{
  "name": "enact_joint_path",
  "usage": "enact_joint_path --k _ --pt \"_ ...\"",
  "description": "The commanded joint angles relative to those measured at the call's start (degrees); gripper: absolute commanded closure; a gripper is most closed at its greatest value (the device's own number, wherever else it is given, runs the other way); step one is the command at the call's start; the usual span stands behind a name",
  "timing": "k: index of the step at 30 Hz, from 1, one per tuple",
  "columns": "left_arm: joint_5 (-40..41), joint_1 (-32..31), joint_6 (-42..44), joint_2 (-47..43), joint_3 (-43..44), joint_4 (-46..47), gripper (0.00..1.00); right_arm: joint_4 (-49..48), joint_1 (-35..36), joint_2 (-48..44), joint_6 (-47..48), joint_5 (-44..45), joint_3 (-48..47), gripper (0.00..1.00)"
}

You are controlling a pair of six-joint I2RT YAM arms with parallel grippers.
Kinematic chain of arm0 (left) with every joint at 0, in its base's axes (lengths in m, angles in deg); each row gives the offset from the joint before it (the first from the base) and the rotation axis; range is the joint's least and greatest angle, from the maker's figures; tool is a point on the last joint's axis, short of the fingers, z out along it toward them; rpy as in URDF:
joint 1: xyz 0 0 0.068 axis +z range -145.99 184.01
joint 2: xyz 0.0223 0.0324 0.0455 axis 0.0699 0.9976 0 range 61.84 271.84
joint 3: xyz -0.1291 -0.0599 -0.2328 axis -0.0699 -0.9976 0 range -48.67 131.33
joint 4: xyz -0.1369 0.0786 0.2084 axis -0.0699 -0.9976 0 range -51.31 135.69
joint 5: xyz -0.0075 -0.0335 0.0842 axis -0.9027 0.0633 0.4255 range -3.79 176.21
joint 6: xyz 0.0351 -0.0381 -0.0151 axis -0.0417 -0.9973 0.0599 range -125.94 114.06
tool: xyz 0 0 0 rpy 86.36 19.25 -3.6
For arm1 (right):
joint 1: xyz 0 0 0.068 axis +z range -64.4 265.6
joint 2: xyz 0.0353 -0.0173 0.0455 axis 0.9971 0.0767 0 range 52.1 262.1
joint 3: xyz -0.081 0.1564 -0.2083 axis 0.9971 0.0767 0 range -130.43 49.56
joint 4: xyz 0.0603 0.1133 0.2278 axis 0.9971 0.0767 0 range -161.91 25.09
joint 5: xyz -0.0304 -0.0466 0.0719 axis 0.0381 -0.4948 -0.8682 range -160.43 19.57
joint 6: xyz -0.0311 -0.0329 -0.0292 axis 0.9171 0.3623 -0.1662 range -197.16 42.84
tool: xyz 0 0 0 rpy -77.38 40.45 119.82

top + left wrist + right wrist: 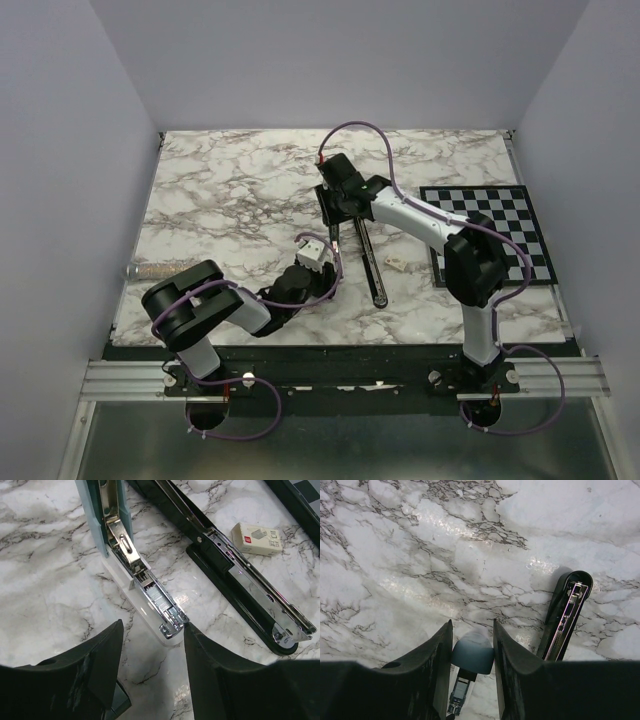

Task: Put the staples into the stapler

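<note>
A short grey strip of staples [156, 598] lies in the shiny metal channel of a white stapler [134, 603], close to its front end. The stapler's base rests on the marble table [45, 585], near the middle, and its pale blue lid [92, 515] is swung up at the hinge. The right claw [472, 624] is clamped on the rounded tip of that lid, one finger pressed to each side. The left claw [153, 626] hangs low just in front of the stapler's nose, jaws apart and nothing between them. One of its fingertips is at the front corner, touching or just short of it; I cannot tell which. From where I stand the strip looks seated, so the step in hand appears to be steadying the base and bringing the lid down. To do it well, the left claw should pinch the white plastic sides of the nose, below the metal rim and clear of the staples. The right claw should follow the hinge's arc slowly and without twisting, so the strip does not hop out. A second, black stapler [235, 570] lies opened flat just beside it on the right, with a small staple box [256, 538] near it and a checkered mat [500, 225] beyond.
</note>
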Motion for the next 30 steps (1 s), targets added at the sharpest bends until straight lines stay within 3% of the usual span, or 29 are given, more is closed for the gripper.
enact_joint_path --k 1,13,30 --pt "2.0 -0.3 -8.7 -1.6 1.9 -5.1 0.41 0.0 1.0 -1.8 0.7 2.5 2.4 0.9" --pt "5.4 -0.3 -16.6 -1.8 5.8 -15.3 0.57 -3.1 1.8 -4.3 0.2 4.3 6.4 0.92" --pt "7.8 -0.3 -25.0 0.5 8.9 -23.6 0.65 -9.6 3.9 -12.0 -1.3 6.2 18.6 0.95"
